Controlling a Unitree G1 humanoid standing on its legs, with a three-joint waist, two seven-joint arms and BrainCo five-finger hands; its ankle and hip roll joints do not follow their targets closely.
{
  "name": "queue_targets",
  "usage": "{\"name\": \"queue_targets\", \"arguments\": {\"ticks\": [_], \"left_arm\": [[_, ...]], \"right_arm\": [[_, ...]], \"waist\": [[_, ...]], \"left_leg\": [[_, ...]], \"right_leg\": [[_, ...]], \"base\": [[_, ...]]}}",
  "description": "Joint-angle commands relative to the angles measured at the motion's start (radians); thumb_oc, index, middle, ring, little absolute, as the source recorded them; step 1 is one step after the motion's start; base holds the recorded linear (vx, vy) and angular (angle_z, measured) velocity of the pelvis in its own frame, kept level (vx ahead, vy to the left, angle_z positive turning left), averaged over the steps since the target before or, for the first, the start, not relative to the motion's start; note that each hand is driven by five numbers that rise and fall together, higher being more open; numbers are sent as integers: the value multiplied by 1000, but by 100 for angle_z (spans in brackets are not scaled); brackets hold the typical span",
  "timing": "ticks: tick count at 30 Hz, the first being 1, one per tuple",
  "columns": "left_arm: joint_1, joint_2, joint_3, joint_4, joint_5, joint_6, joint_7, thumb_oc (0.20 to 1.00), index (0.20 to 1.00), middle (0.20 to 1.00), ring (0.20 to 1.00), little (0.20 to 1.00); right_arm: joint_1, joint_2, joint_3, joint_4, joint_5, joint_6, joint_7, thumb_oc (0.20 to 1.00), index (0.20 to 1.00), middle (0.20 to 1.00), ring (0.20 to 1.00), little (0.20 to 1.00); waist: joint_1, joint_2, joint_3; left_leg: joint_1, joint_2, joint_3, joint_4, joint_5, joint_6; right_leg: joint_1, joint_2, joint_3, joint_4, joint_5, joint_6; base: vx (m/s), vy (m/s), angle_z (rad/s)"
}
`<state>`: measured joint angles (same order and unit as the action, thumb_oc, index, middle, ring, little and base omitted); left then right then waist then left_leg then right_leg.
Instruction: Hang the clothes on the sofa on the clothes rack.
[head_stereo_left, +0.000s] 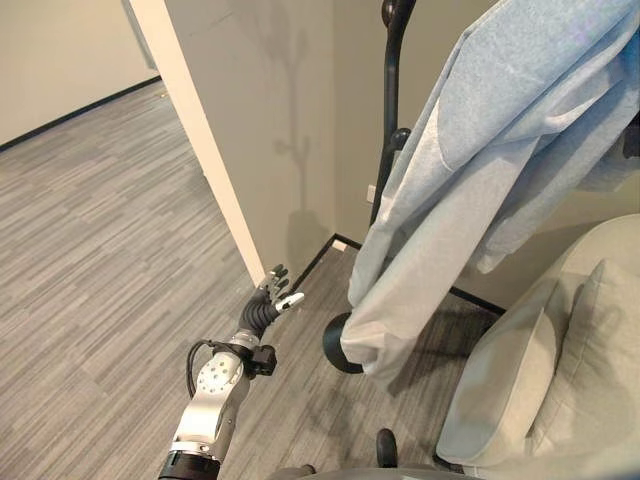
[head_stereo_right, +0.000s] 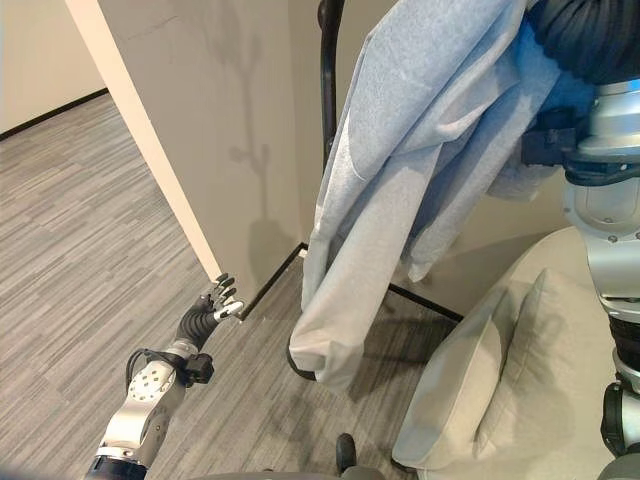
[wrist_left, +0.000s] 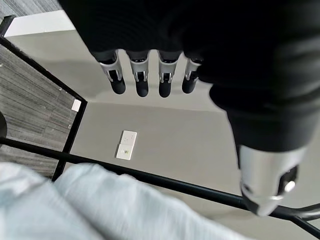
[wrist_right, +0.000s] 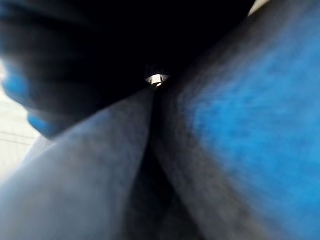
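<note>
The grey hoodie (head_stereo_left: 470, 170) is lifted high beside the black clothes rack (head_stereo_left: 392, 110), carried by the right hand (head_stereo_right: 580, 45); its fingers are buried in cloth, so I cannot tell their grip. The left hand (head_stereo_left: 272, 295) is held out forward, fingers spread, empty. Hooking remains, I think.

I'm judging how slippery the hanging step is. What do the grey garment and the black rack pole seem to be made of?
The grey garment looks like a soft knit, probably cotton fleece: matte, heathered surface with heavy, rounded folds. The rack pole looks like a painted or coated metal tube: smooth, black, thin and curved with a slight sheen. The coating can't be confirmed by sight. Fabric on a smooth tube may slide.
</note>
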<state>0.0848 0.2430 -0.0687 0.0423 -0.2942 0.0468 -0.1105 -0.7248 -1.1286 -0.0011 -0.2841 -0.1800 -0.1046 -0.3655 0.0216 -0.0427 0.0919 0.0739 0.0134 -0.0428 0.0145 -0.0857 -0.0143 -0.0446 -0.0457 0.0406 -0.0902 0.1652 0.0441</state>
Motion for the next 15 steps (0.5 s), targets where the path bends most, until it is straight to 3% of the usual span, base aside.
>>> {"name": "queue_targets", "arguments": {"ticks": [1, 2, 4, 5, 9, 15], "left_arm": [[1, 19, -12, -60, 10, -51, 18, 1000, 1000, 1000, 1000, 1000], [1, 17, -11, -60, 10, -51, 18, 1000, 1000, 1000, 1000, 1000], [5, 30, -12, -83, 3, -57, 19, 1000, 1000, 1000, 1000, 1000], [6, 28, -12, -84, 3, -57, 20, 1000, 1000, 1000, 1000, 1000], [7, 57, -1, -122, -3, -60, 14, 1000, 1000, 1000, 1000, 1000], [2, 43, 9, -148, -2, -63, 19, 1000, 1000, 1000, 1000, 1000]], "right_arm": [[-208, -112, 28, 99, -8, 8, -75, 200, 200, 200, 200, 200], [-220, -114, 39, 105, -6, 6, -77, 200, 200, 200, 200, 200], [-290, -256, 183, 211, 62, -1, -56, 200, 200, 200, 200, 200], [-300, -258, 194, 216, 65, -3, -57, 200, 200, 200, 200, 200], [-407, -427, 399, 346, 139, -13, -33, 200, 200, 200, 200, 200], [-518, -502, 484, 467, 158, -10, -72, 200, 200, 200, 200, 200]], "waist": [[1, 23, -39], [0, 25, -38], [-3, 4, -40], [-2, 6, -41], [-11, -23, -44], [-32, -20, -58]], "left_leg": [[-14, 38, 41, -102, 80, 11], [-14, 38, 42, -102, 80, 11], [-10, 37, 42, -102, 76, 8], [-8, 38, 42, -102, 70, 8], [-8, 37, 44, -102, 64, 6], [-9, 38, 43, -102, 62, 5]], "right_leg": [[56, -54, -16, 3, -60, 7], [57, -54, -16, 3, -60, 7], [56, -54, -13, 3, -53, 6], [58, -53, -13, 3, -58, 6], [56, -52, -9, 3, -49, 4], [50, -49, -8, 3, -45, 5]], "base": [[0, 0, 0], [0, 0, 0], [8, 32, -1], [0, 0, 0], [0, 0, 0], [0, 0, 0]]}}
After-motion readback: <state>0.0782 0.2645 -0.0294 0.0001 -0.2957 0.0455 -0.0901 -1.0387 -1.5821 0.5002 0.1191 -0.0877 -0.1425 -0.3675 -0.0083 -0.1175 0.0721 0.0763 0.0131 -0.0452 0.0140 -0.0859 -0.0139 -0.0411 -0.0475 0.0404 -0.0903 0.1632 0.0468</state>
